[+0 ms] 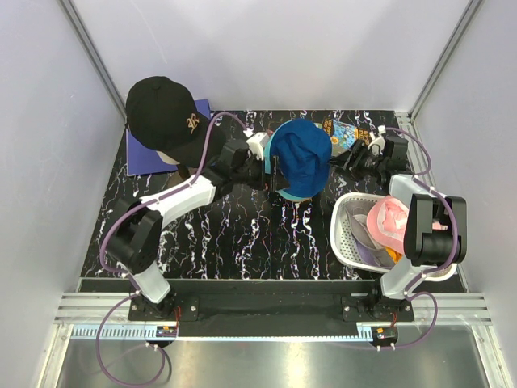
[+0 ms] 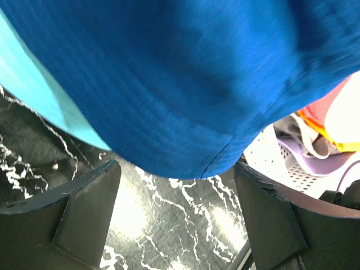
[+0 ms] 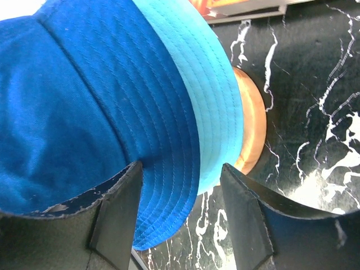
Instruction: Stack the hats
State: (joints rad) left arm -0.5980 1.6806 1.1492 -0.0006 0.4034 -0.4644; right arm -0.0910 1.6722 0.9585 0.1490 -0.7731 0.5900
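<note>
- Blue fabric bucket hat point(image 1: 300, 158): sits at the table's centre, crown up, over a teal fabric bucket hat point(image 3: 197, 84) whose brim shows beneath it. Both cap a stand with a round tan base point(image 3: 253, 124).
- Key relation: the blue hat lies between the two pincers, with the left gripper point(image 2: 177, 167) at its left flank and the right gripper point(image 3: 181, 167) at its right. Neither arm is clearly nearer. The hat is nearly round, so no long axis dictates the approach.
- Left gripper: jaws wide apart, the blue brim's lower edge hanging at their mouth, nothing clamped.
- Right gripper: jaws apart, straddling the blue and teal brims; no pinch is visible.
- Judgement: seating the blue hat lower likely calls for an even downward tug from both sides.
- Other hats: a pink fabric hat point(image 1: 388, 222), a lavender one point(image 2: 332, 166) and an orange one point(image 2: 315, 125) lie in the white perforated plastic basket point(image 1: 338, 226), just right of the stack. A black baseball cap point(image 1: 161, 109) stands at the far left.
- Room: open black marbled tabletop point(image 1: 234, 234) lies on the near side; a colourful box point(image 1: 347, 131) crowds the far right.
</note>
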